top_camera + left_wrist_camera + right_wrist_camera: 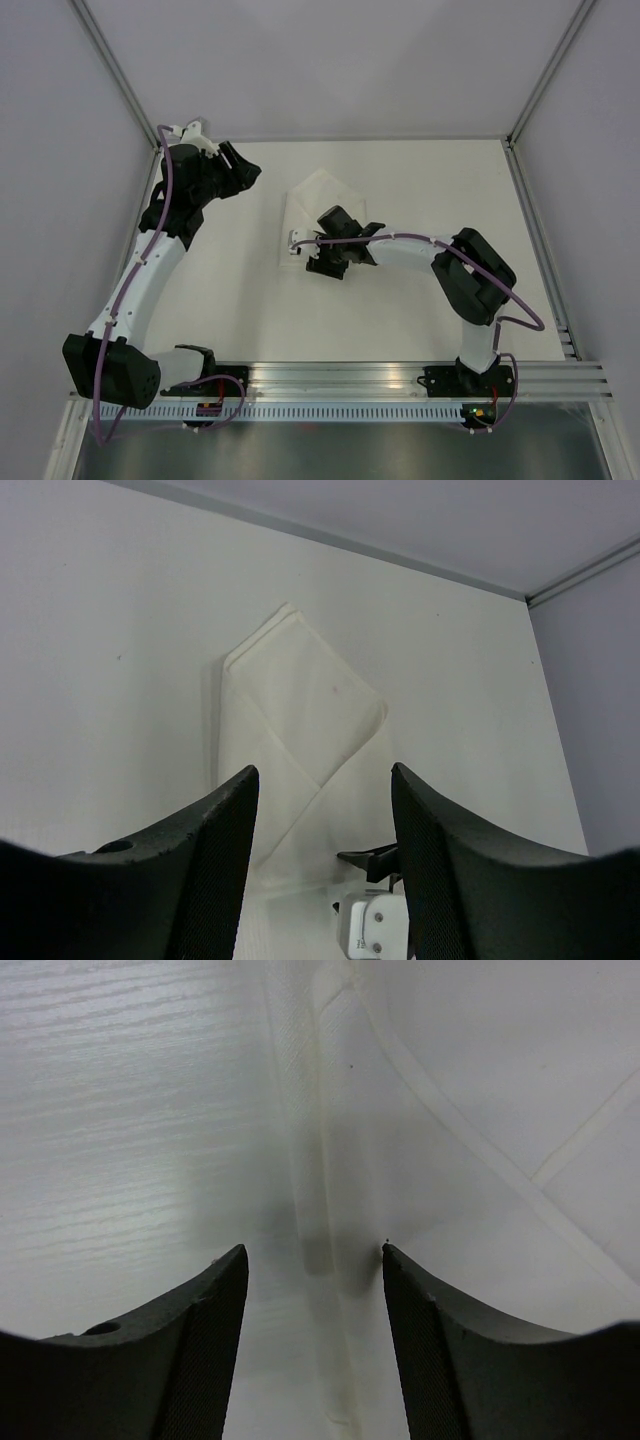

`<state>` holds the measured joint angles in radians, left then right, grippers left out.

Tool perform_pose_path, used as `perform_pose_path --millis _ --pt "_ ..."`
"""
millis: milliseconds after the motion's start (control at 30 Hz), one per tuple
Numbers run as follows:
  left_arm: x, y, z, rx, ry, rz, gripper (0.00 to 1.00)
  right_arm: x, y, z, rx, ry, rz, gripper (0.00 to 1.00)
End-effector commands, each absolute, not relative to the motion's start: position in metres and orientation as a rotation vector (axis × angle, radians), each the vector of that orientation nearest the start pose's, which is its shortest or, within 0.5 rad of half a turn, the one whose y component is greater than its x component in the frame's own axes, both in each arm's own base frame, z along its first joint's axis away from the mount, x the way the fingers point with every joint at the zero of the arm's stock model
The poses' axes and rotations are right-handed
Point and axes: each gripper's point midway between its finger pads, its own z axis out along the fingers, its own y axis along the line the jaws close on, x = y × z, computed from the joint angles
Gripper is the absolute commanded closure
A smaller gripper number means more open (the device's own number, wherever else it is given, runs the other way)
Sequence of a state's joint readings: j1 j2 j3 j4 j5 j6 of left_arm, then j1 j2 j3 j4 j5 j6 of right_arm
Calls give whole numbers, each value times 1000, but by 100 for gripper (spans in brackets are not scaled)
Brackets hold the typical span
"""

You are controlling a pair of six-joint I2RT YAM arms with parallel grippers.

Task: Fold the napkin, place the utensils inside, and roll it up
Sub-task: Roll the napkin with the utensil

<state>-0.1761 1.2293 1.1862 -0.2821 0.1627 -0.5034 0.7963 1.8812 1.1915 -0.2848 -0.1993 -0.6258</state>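
Note:
The white napkin [318,198] lies folded into a pointed shape at the middle of the table. It also shows in the left wrist view [300,705] and the right wrist view [470,1130]. My right gripper [335,245] is open and low over the middle of the napkin's near edge. In the right wrist view, my right gripper [312,1250] has the folded edge between its jaws. A faint grey strip [318,1245] shows through the fold there; I cannot tell what it is. No utensils are plainly in view. My left gripper [243,170] is open and empty at the far left, and in its own view, my left gripper [323,770] faces the napkin.
Grey walls enclose the table on the left, back and right. A metal rail [400,380] with the arm bases runs along the near edge. The right arm's elbow [475,275] stands right of the napkin.

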Motion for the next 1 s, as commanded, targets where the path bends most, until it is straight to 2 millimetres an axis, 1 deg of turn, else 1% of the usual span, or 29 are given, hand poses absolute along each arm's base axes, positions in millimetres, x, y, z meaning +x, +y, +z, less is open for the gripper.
perform_pose_path --millis 0,133,200,333,400,600,700,767,833,867,933,967 --pt "382 -121 318 -175 1880 -641 39 322 339 39 -1688 1810 284 39" --pt "381 -122 317 -160 1889 -639 39 322 337 29 -1708 1821 268 41" --pt "380 -124 317 -144 1894 -648 39 321 337 26 -1723 1819 270 45" --pt "379 -125 314 -121 1911 -645 39 320 336 21 -1749 1828 272 47" --pt "378 -128 312 -99 1924 -652 39 319 336 18 -1762 1833 276 51" --pt "375 -133 301 -57 1958 -671 40 310 331 6 -1823 1860 297 55" --pt "373 -133 297 -57 1965 -675 40 303 325 -3 -1856 1893 305 58" --pt "371 -134 294 -52 1967 -683 40 297 323 -7 -1878 1906 320 61" --pt "369 -135 296 -46 1957 -692 40 292 320 -10 -1891 1926 338 64" --pt "367 -136 294 -44 1962 -698 40 291 319 -11 -1896 1933 347 67" --pt "364 -136 297 -41 1951 -703 40 284 317 -14 -1912 1954 380 74" --pt "363 -137 294 -39 1952 -706 41 283 316 -16 -1917 1964 394 75"
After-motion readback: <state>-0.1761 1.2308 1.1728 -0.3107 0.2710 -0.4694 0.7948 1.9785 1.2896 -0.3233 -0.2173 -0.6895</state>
